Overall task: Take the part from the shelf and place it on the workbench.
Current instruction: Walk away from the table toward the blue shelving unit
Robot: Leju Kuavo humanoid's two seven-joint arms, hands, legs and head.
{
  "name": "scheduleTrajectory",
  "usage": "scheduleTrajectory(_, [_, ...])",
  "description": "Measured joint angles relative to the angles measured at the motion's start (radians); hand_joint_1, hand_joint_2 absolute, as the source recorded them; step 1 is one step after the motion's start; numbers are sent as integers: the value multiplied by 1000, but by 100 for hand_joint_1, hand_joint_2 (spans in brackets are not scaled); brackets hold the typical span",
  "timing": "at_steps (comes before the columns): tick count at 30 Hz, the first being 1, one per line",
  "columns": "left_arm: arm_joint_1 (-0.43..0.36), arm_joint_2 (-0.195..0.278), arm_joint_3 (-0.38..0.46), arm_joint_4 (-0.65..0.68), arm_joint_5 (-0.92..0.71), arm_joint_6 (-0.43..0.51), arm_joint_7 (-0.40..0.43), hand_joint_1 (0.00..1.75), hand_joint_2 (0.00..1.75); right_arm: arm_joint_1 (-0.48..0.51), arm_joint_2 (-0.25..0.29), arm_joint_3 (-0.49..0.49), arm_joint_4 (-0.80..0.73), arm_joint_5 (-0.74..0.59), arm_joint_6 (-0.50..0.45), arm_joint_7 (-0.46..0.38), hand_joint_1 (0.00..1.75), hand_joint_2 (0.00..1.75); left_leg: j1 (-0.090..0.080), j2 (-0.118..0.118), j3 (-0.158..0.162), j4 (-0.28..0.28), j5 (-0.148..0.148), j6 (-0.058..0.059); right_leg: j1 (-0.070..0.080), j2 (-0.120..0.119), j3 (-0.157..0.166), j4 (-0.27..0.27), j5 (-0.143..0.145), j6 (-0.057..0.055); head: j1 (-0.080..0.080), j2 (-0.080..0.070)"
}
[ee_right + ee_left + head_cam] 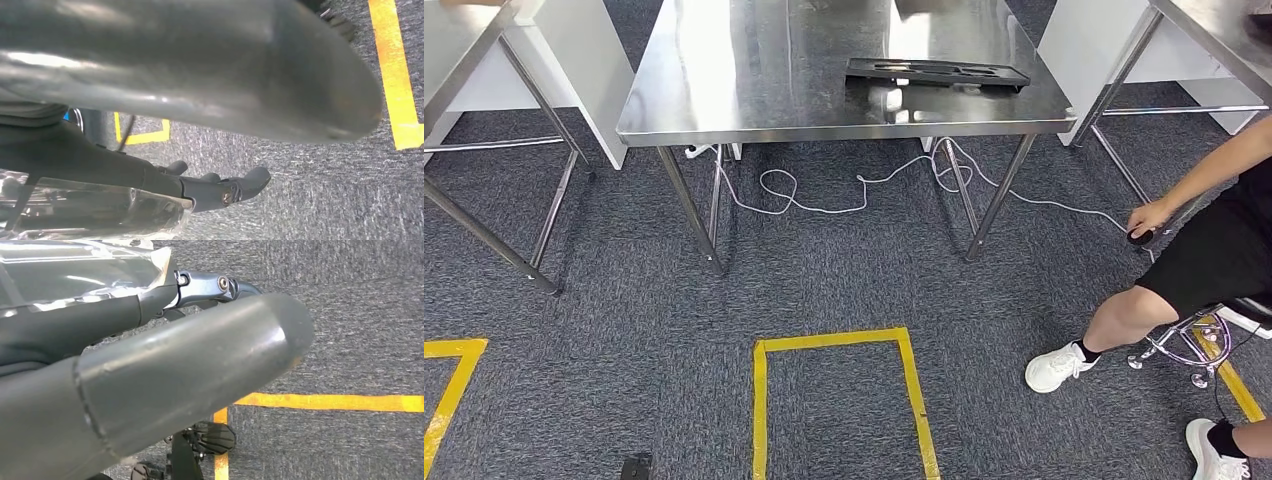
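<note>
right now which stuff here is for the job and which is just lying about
For the job:
black part
workbench

Just about:
white cable
yellow tape box
side tables
person on a stool

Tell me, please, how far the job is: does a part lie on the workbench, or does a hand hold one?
Looks done: a flat black part lies on the steel workbench. In hand: nothing; the left hand and the right hand hang over the carpet and hold nothing. Left: probably nothing, though I cannot tell whether more parts are to follow.
</note>
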Motion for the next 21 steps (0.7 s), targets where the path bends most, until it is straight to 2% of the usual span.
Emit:
scheduleTrajectory(1, [0, 0, -2, 0, 0, 0, -1, 0, 0, -1, 0, 2, 0, 1, 0, -1, 0, 0, -1, 0, -3, -1, 8, -6, 4, 1, 29, -51, 1, -6, 0, 0])
scheduleTrajectory(2, [0, 0, -3, 0, 0, 0, -2, 0, 0, -1, -1, 4, 1, 2, 0, -1, 0, 0, -3, 1, -5, -1, 16, -12, 8, 3, 37, -73, 0, -13, 0, 0])
scheduleTrajectory(3, [0, 0, -5, 0, 0, 0, -3, 0, 0, 0, -1, 5, 2, 3, -1, -1, 0, 0, -3, 1, -5, -4, 25, -18, 10, 4, 30, -75, 6, -20, -1, 0])
scheduleTrajectory(4, [1, 0, -6, 0, 1, 0, -4, 0, 0, 1, -1, 6, 4, 3, -1, -1, 0, 0, -2, 0, -9, -4, 28, -23, 3, 3, 22, -76, 13, -29, -2, 0])
scheduleTrajectory(5, [3, 0, -6, 0, 1, 1, -4, 0, 0, 1, -1, 7, 5, 3, -3, -1, 0, 0, 1, -1, -17, 4, 17, -28, -2, 2, 14, -76, 22, -39, -3, 0])
scheduleTrajectory(6, [4, 0, -6, 0, 2, 1, -5, 0, 0, 1, -1, 9, 6, 3, -4, -1, 0, 0, 3, -3, -30, 27, -14, -33, -7, 0, 5, -76, 33, -51, -5, 0])
scheduleTrajectory(7, [5, 0, -6, 0, 3, 2, -5, 0, 0, 2, -1, 10, 7, 4, -6, 0, 0, 0, 6, -5, -49, 74, -61, -38, -11, -3, -7, -76, 44, -60, -7, 0])
scheduleTrajectory(9, [6, 1, -6, 0, 3, 3, -5, 0, 0, 4, -1, 12, 8, 4, -9, 0, 0, 0, 9, -6, -90, 212, -160, -47, -7, -6, -28, -74, 64, -70, -10, 0])
scheduleTrajectory(10, [6, 1, -6, 0, 3, 3, -5, 0, 0, 5, -1, 12, 8, 4, -10, 1, 0, 0, 10, -7, -99, 268, -182, -51, -6, -7, -40, -72, 74, -70, -10, 0])
scheduleTrajectory(11, [6, 1, -6, 0, 4, 3, -5, 0, 0, 6, 0, 12, 9, 4, -10, 1, 0, 0, 11, -7, -91, 292, -180, -53, -5, -7, -52, -69, 83, -68, -10, 0])
scheduleTrajectory(12, [6, 1, -6, 0, 4, 3, -5, 0, 0, 6, 0, 12, 9, 4, -10, 2, 0, 0, 13, -6, -62, 276, -162, -55, -5, -7, -65, -64, 90, -64, -11, 0])
scheduleTrajectory(14, [5, 1, -7, 0, 5, 3, -5, 0, 0, 6, -1, 13, 9, 4, -11, 3, 0, 0, 16, -6, 42, 147, -126, -53, -5, -7, -88, -48, 99, -57, -11, 0])
scheduleTrajectory(15, [3, 1, -8, 0, 5, 3, -5, 0, 0, 6, 0, 13, 9, 4, -11, 3, 0, 0, 16, -8, 90, 82, -120, -49, -4, -7, -98, -40, 103, -53, -11, 0])
scheduleTrajectory(16, [2, 1, -10, 0, 5, 3, -5, 0, 0, 5, -1, 13, 9, 4, -11, 3, 0, 0, 15, -9, 119, 35, -121, -44, -1, -7, -106, -33, 106, -49, -10, 0])
scheduleTrajectory(17, [1, 1, -12, 0, 6, 3, -5, 0, 0, 4, -1, 13, 9, 4, -12, 2, 0, 0, 12, -10, 130, 14, -126, -38, 0, -7, -111, -29, 111, -42, -9, 0])
scheduleTrajectory(19, [1, 0, -16, 0, 10, 2, -6, 0, 0, 4, -2, 13, 10, 5, -12, 2, 0, 0, 8, -10, 117, 7, -115, -21, 5, -7, -121, -29, 125, -25, -6, 0])
scheduleTrajectory(20, [1, 0, -19, 0, 12, 2, -7, 0, 0, 5, -3, 13, 10, 6, -13, 1, 0, 0, 8, -8, 108, 2, -105, -11, 5, -6, -130, -22, 120, -21, -7, 0])
scheduleTrajectory(21, [0, 0, -21, 0, 13, 2, -8, 0, 0, 6, -4, 13, 11, 6, -13, 1, 0, 0, 9, -6, 98, -3, -92, 0, 5, -5, -143, -2, 100, -22, -4, 0])
